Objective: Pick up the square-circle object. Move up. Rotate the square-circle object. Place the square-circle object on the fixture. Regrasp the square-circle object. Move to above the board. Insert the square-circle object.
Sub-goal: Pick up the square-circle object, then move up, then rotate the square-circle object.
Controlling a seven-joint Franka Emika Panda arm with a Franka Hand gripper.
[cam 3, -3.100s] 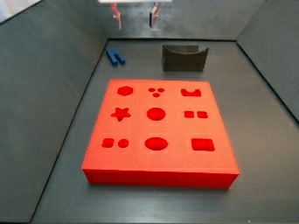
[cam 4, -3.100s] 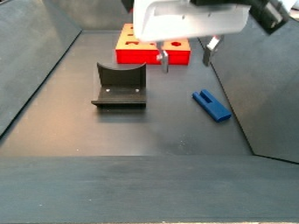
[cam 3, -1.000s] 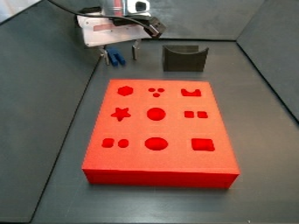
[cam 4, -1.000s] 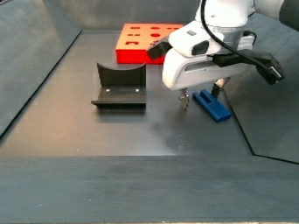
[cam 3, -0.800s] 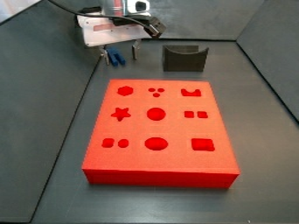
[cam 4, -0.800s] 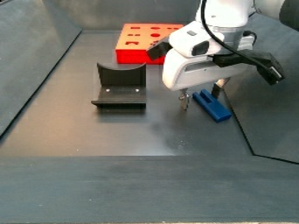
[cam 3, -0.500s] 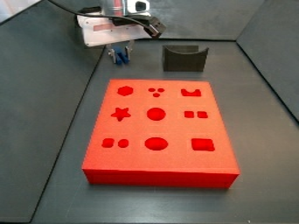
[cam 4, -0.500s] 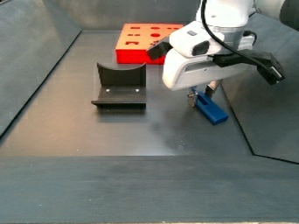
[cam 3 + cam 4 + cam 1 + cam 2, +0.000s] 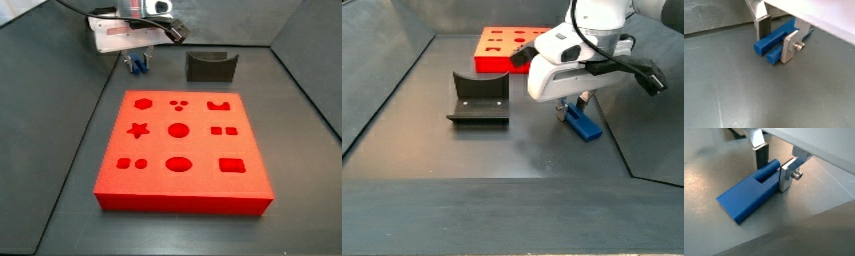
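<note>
The gripper (image 9: 776,36) was down low with its fingers (image 9: 789,174) pinching the square-circle object (image 9: 751,195), which lay flat on the table (image 9: 737,95) between them, so it should squeeze tight and lift straight up.
</note>
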